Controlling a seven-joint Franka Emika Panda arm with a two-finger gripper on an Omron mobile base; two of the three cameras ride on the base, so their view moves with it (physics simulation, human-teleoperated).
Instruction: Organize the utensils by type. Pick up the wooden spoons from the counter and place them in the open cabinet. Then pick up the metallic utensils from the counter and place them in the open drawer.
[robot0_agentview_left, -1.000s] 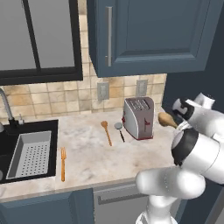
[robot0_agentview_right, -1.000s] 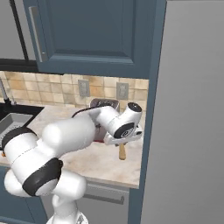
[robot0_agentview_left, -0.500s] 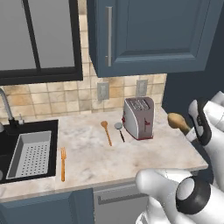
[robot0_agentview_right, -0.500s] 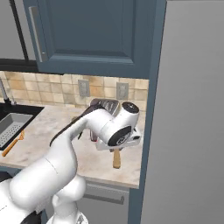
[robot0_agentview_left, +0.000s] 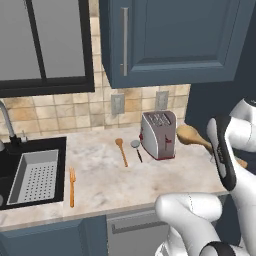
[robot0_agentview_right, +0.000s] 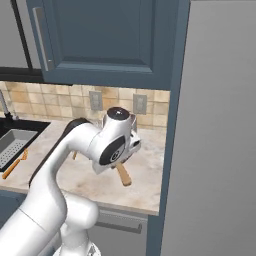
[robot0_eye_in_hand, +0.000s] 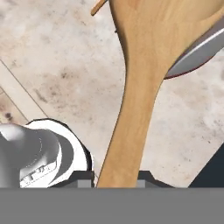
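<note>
At right of the toaster (robot0_agentview_left: 158, 134), above the worktop (robot0_agentview_left: 100, 177), the tool (robot0_eye_in_hand: 117, 177) is pinched on the handle of a big wooden spoon (robot0_agentview_left: 192, 135); hand view has the handle running up from between the tips, bowl at top overlapping the toaster's edge. Left base view: spoon bowl sits just beside the toaster, handle goes right behind the white arm. Right base view: handle end pokes out below the wrist, over the worktop (robot0_agentview_right: 145, 180).

Second, small wooden spoon (robot0_agentview_left: 121, 150) lies flat on the worktop left of the toaster. Just beside it, between it and the toaster, the dark-handled utensil (robot0_agentview_left: 136, 149) with round silver head. Copper fork (robot0_agentview_left: 72, 180) lies well apart to the left, near the sink (robot0_agentview_left: 33, 175) edge, tines toward the wall.

Blue cabinet (robot0_agentview_left: 175, 40) above, door with grey bar handle (robot0_agentview_left: 124, 41); it's shut. Outlets (robot0_agentview_left: 117, 104) on the tile wall.
</note>
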